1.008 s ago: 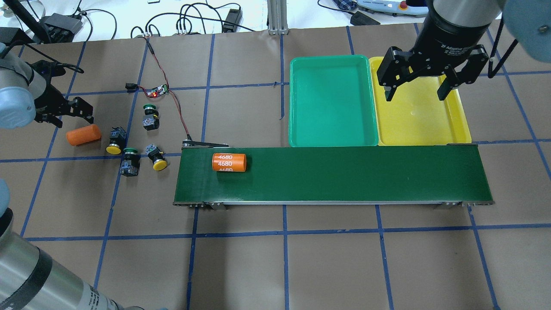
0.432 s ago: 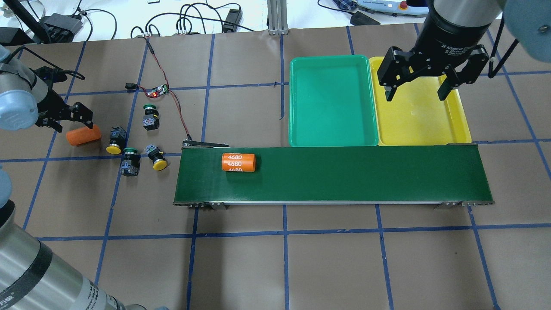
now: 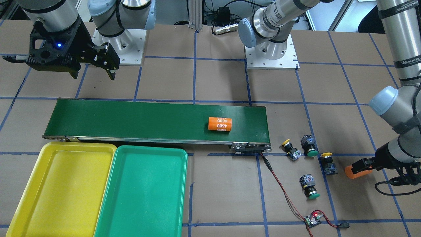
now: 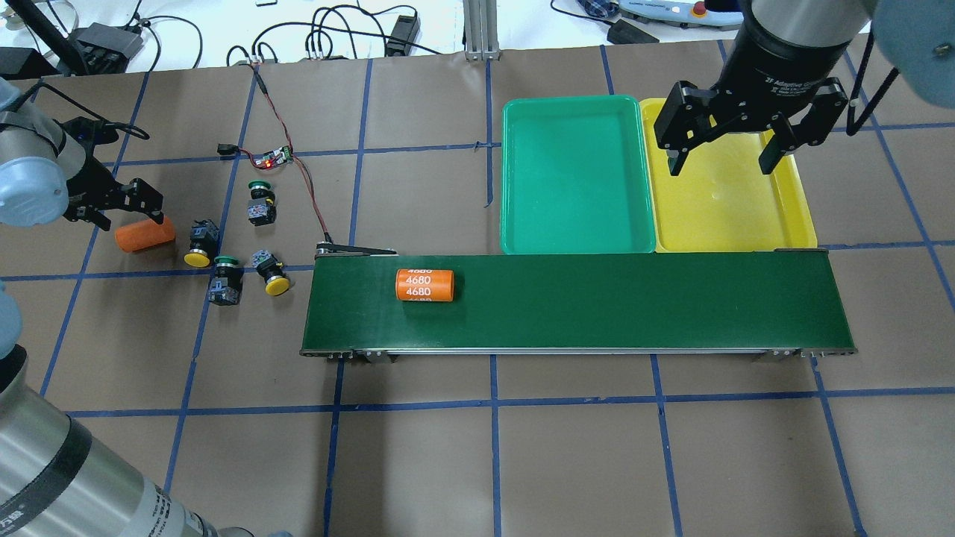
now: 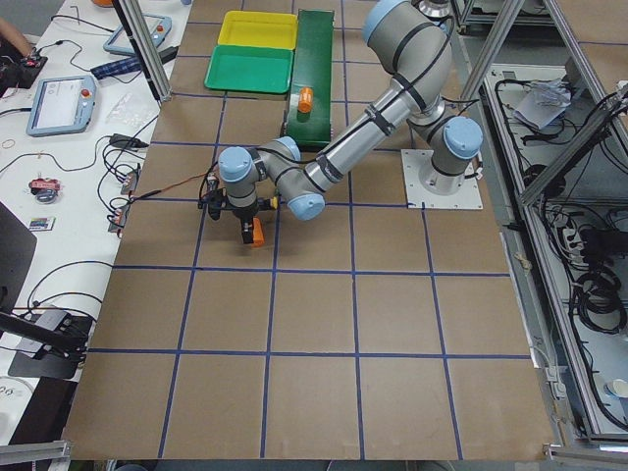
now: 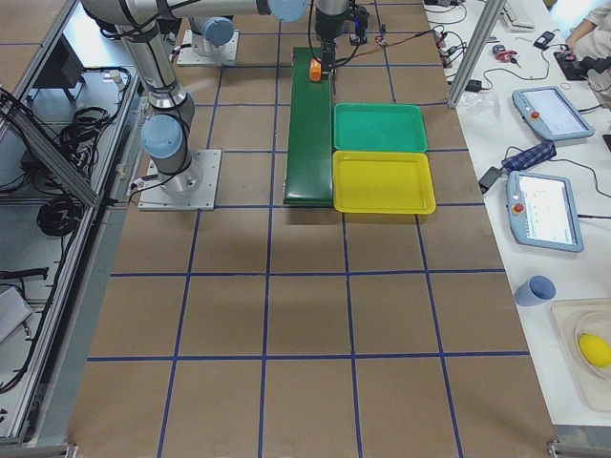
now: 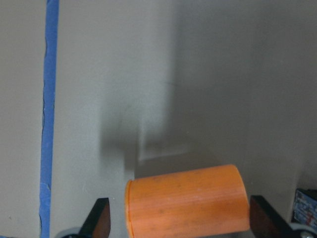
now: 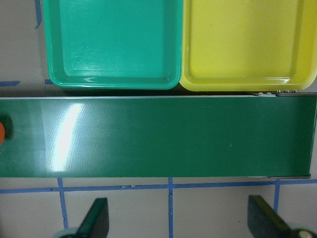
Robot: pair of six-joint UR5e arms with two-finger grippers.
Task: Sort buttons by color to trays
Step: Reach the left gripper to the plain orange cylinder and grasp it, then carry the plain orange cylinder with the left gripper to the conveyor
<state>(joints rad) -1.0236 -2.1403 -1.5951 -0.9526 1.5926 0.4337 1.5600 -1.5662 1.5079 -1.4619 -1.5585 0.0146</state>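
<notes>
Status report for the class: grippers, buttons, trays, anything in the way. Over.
Left gripper open, straddling orange cylinder, not a button. Right gripper open above empty yellow tray; green tray empty. Four buttons on table, none sorted.

This is looking like a robotics lab: arms point(image 5: 392, 93) are standing bolted to a paper-covered worktop point(image 4: 567, 447) gridded with blue tape point(image 4: 489, 403), teach pendants point(image 6: 546, 212) and cables point(image 4: 332, 33) are lying on side benches point(image 6: 582, 286), aluminium framing point(image 4: 481, 30) is standing at the edges.
</notes>
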